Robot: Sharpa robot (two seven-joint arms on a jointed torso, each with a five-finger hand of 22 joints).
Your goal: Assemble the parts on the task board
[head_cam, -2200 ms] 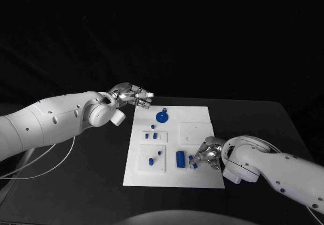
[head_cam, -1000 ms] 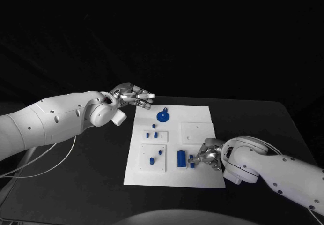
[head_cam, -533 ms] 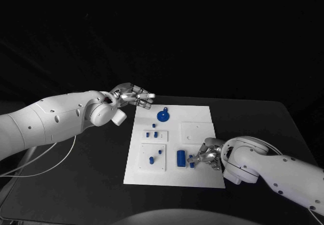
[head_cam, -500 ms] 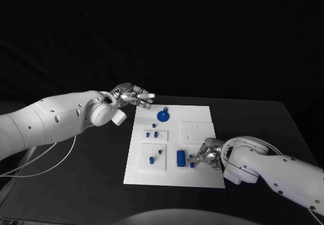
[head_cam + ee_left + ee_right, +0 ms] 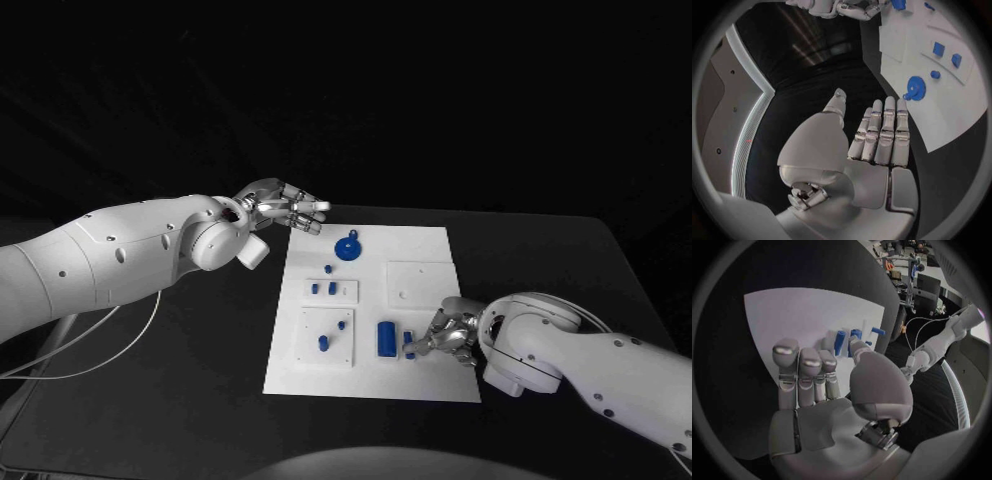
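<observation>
Head view shows us the task board (image 5: 433, 250) mid-worktop (image 5: 173, 380), blue parts (image 5: 387, 338) on it. Our right hand (image 5: 441, 333) hovers beside them, fingers spread, grasping nothing; our left hand (image 5: 284, 207) hangs released at the board's far corner.

white task board (image 5: 433, 380) with blue parts (image 5: 387, 338) on a black table (image 5: 188, 380).

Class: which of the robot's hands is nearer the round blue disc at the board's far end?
Left. The left hand hovers open just beyond the disc; the right hand is at the board's near end.
</observation>
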